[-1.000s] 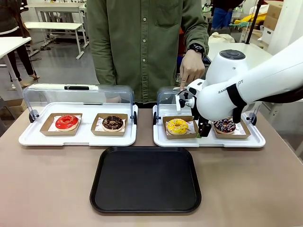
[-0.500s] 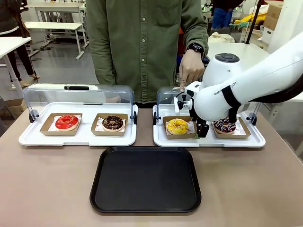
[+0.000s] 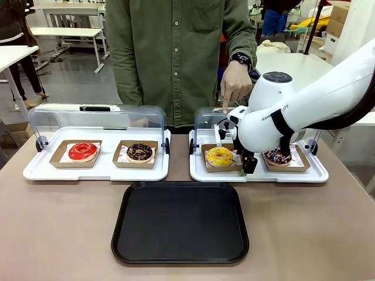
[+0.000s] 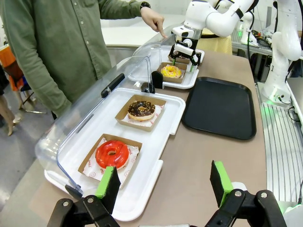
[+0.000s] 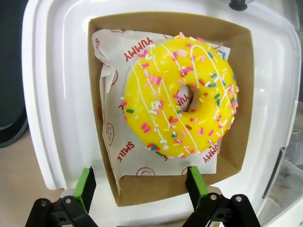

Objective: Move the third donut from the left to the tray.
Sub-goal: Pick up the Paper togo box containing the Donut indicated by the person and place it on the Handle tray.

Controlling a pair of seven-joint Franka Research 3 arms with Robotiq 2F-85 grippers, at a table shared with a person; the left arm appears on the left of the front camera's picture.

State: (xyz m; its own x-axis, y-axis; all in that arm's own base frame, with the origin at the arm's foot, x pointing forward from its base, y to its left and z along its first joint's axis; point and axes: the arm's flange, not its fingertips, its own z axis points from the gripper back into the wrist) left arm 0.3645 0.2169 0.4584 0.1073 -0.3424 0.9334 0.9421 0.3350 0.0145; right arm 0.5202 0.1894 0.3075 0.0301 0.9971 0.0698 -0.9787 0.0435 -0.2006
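Front view: the third donut (image 3: 220,156), yellow glaze with coloured sprinkles, sits in its brown cardboard box (image 3: 206,167) at centre right of the frame, on the left half of the right-hand white tray (image 3: 258,175), whose clear lid is raised. A dark sprinkled donut (image 3: 278,155) is just right of it on that tray, partly behind the white arm. The right gripper (image 3: 242,166) hangs low at the right edge of the yellow donut's box. Right wrist view: the right gripper (image 5: 140,187) has its jaws spread wide and holds nothing. The green pads (image 5: 85,185) show at the bottom edge beside the box's near rim, and the donut (image 5: 182,99) lies on printed paper in the middle of the frame; contact with the box can't be told. The black tray (image 3: 181,222) lies at lower centre on the counter (image 3: 58,234), in front of both white trays and apart from them. The left white tray (image 3: 94,171) at the left holds a red donut (image 3: 82,151) and a chocolate donut (image 3: 139,151). A person's hand (image 3: 235,85) points down above the raised lid, upper centre right. Left wrist view: the left gripper (image 4: 164,182) at the bottom has jaws wide apart and empty, above the counter by the end of the left white tray.
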